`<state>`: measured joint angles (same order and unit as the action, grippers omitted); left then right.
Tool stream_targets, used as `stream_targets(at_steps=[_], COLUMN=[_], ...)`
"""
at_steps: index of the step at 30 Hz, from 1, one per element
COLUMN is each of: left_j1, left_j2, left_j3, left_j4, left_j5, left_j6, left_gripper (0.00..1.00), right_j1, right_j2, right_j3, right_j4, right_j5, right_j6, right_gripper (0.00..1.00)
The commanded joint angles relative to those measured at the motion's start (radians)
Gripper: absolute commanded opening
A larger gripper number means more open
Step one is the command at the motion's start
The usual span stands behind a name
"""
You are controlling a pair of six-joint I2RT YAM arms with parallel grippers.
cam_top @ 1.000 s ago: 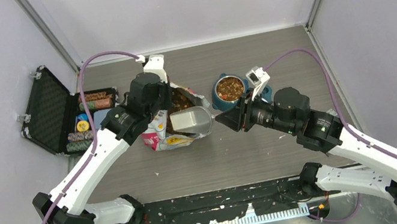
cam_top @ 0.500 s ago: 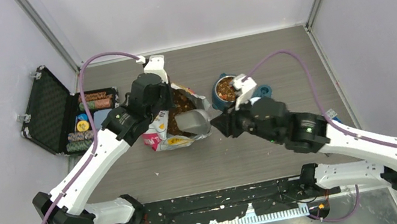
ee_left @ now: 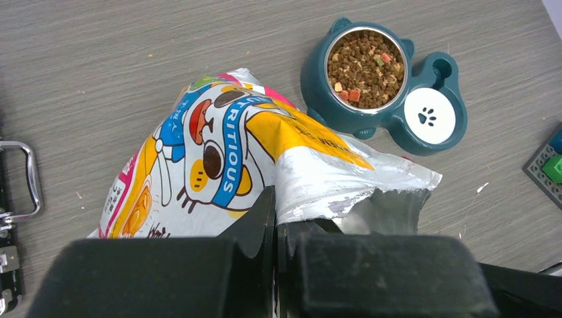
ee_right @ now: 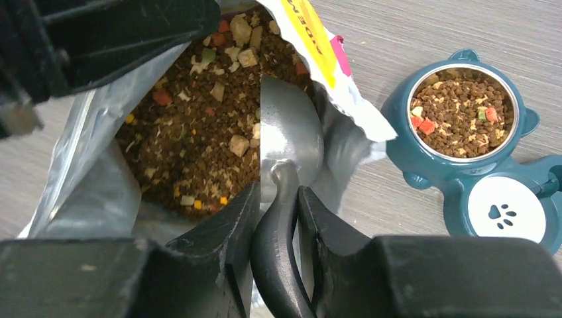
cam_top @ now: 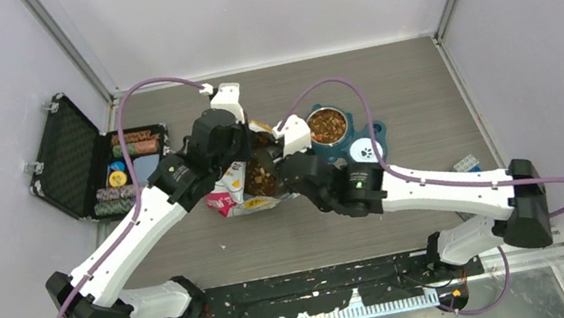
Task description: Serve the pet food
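Grey desk (cam_top: 422, 84): left arm (cam_top: 141, 217) reaches forward, left jaws pinched shut on the bag (ee_left: 219, 152) rim; right arm (cam_top: 431, 190) stretches left, right jaws clamping the scoop (ee_right: 288, 126) handle, its blade inside the bag on the pet food (ee_right: 192, 139); a second ago it hung back beside the bowl (ee_right: 397, 132)

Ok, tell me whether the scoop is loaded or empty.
Empty: the scoop shows bare metal, its tip at the pet food inside the bag.
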<state>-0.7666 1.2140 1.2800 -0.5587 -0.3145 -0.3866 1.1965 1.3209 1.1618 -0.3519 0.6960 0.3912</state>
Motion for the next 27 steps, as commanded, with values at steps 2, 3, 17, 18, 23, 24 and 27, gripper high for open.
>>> stream_targets(at_steps=[2,3,17,18,23,24,27], left_j1=[-0.023,-0.024,-0.023,-0.024,-0.023,-0.024,-0.023], left_j2=[-0.008,-0.008,-0.028,-0.03,-0.034,-0.033,-0.038], left_j3=[0.018,0.015,-0.072,-0.075,-0.097,-0.097,-0.104], left_j4=[0.144,0.15,0.236,0.236,0.228,0.222,0.212], left_j5=[0.032,0.032,0.016,0.011,-0.041,-0.046,-0.043], left_j6=[-0.053,-0.059,-0.149,-0.153,-0.161,-0.159,-0.149], left_gripper=[0.0,0.0,0.0,0.0,0.0,0.0,0.0], right_j1=[-0.001,-0.001,-0.092,-0.097,-0.139,-0.147,-0.198], right_j2=[0.1,0.112,0.22,0.222,0.204,0.198,0.163], right_j3=[0.075,0.079,0.051,0.042,-0.004,-0.022,-0.078], right_j4=[0.054,0.059,0.161,0.18,0.249,0.268,0.337], right_j5=[0.135,0.123,-0.215,-0.253,-0.371,-0.417,-0.518], right_j6=[0.02,0.032,0.118,0.129,0.155,0.171,0.25], right_gripper=[0.05,0.05,0.05,0.05,0.05,0.05,0.05])
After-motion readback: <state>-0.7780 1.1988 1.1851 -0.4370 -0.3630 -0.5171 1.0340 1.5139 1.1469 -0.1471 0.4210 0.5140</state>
